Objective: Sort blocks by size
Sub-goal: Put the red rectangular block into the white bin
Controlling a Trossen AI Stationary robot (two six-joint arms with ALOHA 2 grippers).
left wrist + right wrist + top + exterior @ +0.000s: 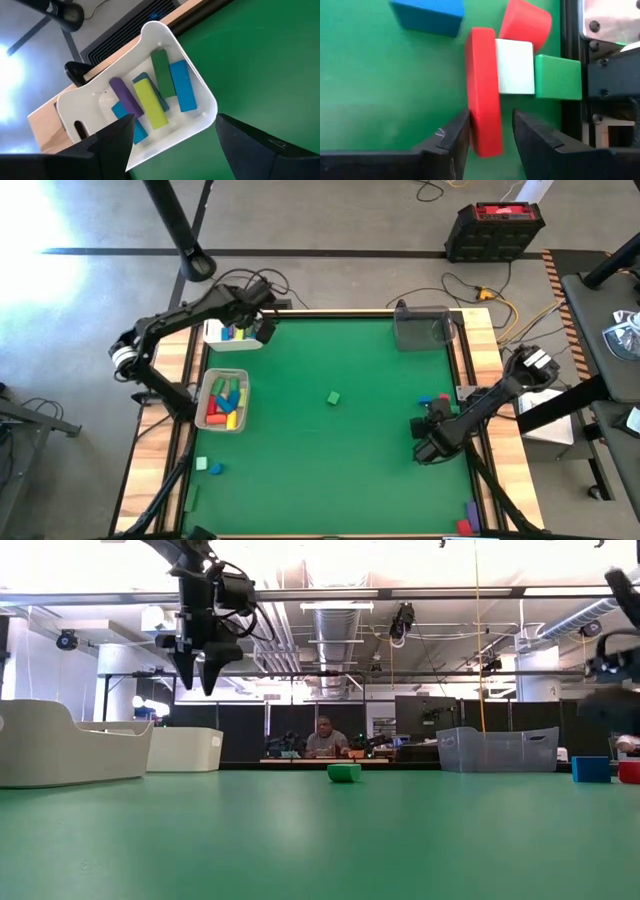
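My left gripper (203, 675) hangs open, raised above the white tray (197, 82) at the table's far left. In that tray lie long blocks: purple (125, 97), yellow (150, 105), green (161, 72) and blue (181, 85). My right gripper (490, 117) is open and low at the table's right side (434, 418). Its fingers stand on either side of the near end of a red bar (484, 85) that lies flat on the green mat. Beside the bar lie a white block (515, 67), a green block (559, 77), a rounded red block (526, 20) and a blue block (427, 15).
A grey tray (208, 385) with several blocks sits at the left. A clear bin (425, 328) stands at the far right. A lone green block (333, 397) lies mid-table. Loose blocks lie near left (207, 467) and at the near right corner (468, 520). A person sits far behind the table.
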